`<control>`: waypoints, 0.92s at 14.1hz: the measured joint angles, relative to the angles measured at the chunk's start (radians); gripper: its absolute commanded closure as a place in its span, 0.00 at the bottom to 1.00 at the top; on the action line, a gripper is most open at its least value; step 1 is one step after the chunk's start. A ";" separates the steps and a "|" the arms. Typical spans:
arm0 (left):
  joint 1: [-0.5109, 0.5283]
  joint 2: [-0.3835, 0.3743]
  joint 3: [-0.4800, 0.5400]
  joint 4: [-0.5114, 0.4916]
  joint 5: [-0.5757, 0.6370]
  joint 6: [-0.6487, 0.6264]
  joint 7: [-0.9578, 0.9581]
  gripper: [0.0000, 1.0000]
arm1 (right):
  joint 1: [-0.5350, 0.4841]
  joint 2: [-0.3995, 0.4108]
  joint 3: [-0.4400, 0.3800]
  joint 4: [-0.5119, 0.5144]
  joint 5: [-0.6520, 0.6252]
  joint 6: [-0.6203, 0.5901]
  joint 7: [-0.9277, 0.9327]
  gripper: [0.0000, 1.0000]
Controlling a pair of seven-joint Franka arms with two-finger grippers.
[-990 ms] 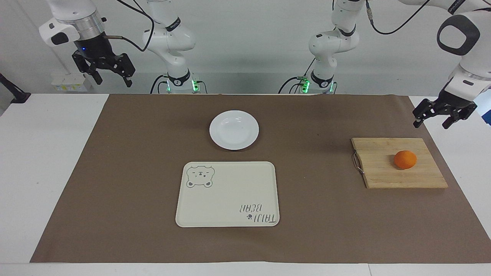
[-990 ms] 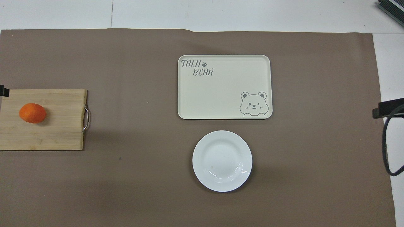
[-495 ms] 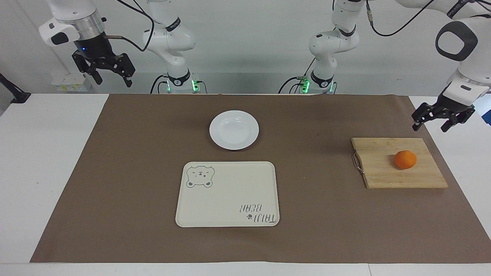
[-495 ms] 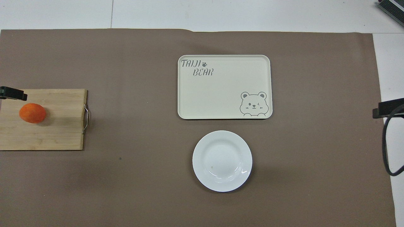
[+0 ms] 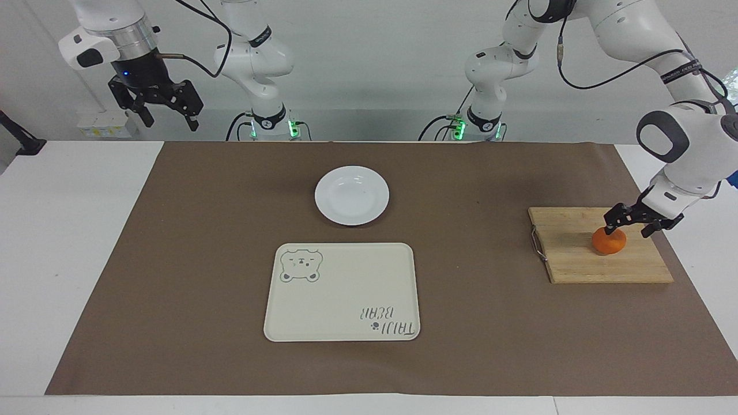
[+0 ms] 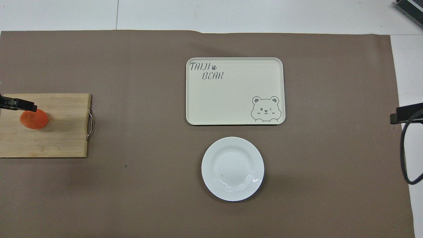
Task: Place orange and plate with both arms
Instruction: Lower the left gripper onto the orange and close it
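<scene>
1. The left gripper [image 5: 629,226] is sitting low over the wooden cutting board [image 5: 571,253] at the left arm's end of the desk, its fingers spread apart.
2. One fingertip [image 5: 612,228] is showing right at the top of the orange [image 5: 609,244]; whether it is touching the fruit cannot be told. The other finger is hanging on the side of the orange toward the desk's edge.
3. The orange is resting on the cutting board, on the part of the board away from its metal handle [image 5: 537,244].
4. In the overhead view only one black finger [image 6: 19,104] of the left gripper is showing, overlapping the upper edge of the orange [image 6: 33,120].
5. The right gripper [image 5: 167,112] is waiting high in the air off the right arm's end of the brown mat [image 5: 173,259], fingers apart and holding nothing.
6. The plate [image 5: 351,195] is lying bare on the mat near the middle of the desk, just beside the cream tray [image 5: 346,294] and nearer to the robots than it.
7. The tray, with its bear drawing and lettering, is lying flat with nothing on it.
</scene>
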 measured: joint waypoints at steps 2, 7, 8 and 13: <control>0.006 0.007 0.001 0.000 0.000 0.022 0.002 0.00 | 0.000 0.000 0.000 0.000 0.000 0.000 0.000 0.00; 0.012 0.043 0.000 -0.001 0.000 0.050 0.002 0.00 | 0.000 0.000 0.000 0.000 0.000 0.000 0.000 0.00; 0.013 0.048 0.000 -0.001 0.000 0.051 0.002 0.00 | 0.000 0.000 0.000 0.000 0.000 0.000 0.000 0.00; 0.014 0.053 0.000 -0.030 0.000 0.052 0.002 0.00 | 0.000 0.000 0.000 0.000 0.000 0.000 0.000 0.00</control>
